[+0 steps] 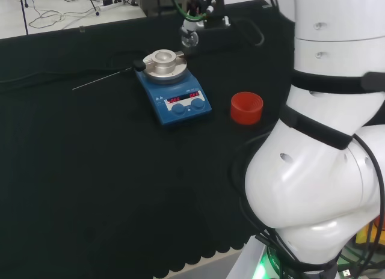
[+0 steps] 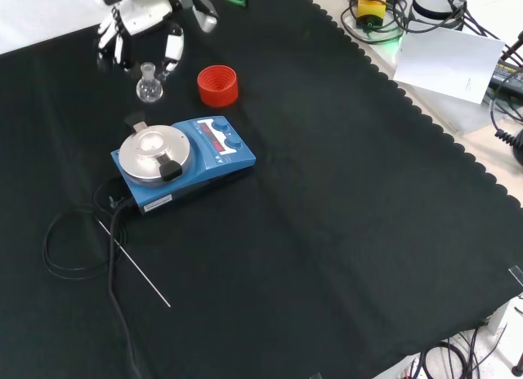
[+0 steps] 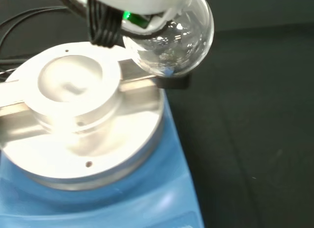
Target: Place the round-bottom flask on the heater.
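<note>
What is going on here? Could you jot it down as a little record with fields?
Held item: round-bottom flask, clear glass, gripped by the hand
Flask position: in the air beside the heater, not on it
Heater: blue heater, its silver top plate bare
Nearby: red ribbed ring on the black cloth
Also: thin rod lying by the heater's cable

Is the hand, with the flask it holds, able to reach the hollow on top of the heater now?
Probably yes: the hand holds the flask just beside the heater, and nothing covers its hollow.
</note>
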You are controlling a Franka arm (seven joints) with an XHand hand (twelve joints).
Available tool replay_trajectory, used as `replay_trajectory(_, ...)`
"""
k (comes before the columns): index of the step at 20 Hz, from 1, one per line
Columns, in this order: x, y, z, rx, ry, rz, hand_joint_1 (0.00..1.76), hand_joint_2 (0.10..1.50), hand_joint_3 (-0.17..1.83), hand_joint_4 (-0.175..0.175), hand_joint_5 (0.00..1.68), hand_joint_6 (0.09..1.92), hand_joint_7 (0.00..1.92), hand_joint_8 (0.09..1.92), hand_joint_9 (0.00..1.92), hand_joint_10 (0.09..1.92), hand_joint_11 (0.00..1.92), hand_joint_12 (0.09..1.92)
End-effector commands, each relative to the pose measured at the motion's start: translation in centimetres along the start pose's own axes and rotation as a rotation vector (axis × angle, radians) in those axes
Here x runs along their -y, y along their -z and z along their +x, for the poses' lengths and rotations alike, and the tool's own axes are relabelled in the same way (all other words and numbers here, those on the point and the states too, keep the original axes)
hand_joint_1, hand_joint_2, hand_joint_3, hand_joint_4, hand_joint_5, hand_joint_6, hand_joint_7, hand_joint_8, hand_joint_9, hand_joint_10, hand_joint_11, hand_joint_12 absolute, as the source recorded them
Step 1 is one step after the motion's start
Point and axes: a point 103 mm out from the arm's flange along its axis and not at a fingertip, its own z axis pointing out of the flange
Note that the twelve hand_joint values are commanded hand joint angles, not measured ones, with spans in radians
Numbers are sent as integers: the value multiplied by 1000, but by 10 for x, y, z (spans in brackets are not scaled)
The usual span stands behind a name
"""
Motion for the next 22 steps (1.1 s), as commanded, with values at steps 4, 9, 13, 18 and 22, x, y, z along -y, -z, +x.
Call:
replay_trajectory(4, -28, -8, 55, 50, 90, 68, 1112, 700, 746, 33, 1097, 1019, 340, 703, 560, 645, 332, 1368)
replay_trajectory(9, -37, -15, 59, 53, 94, 88, 1112, 699, 747, 34, 1098, 1019, 340, 703, 560, 645, 334, 1368)
replay_trajectory(13, -42, -21, 61, 60, 97, 95, 1112, 699, 748, 35, 1098, 1019, 340, 703, 560, 645, 335, 1367)
replay_trajectory(18, -45, -25, 63, 66, 101, 108, 1112, 698, 749, 36, 1099, 1018, 338, 703, 558, 644, 335, 1367)
replay_trajectory(22, -47, -28, 62, 72, 99, 110, 1112, 697, 749, 36, 1099, 1017, 336, 702, 557, 644, 336, 1366)
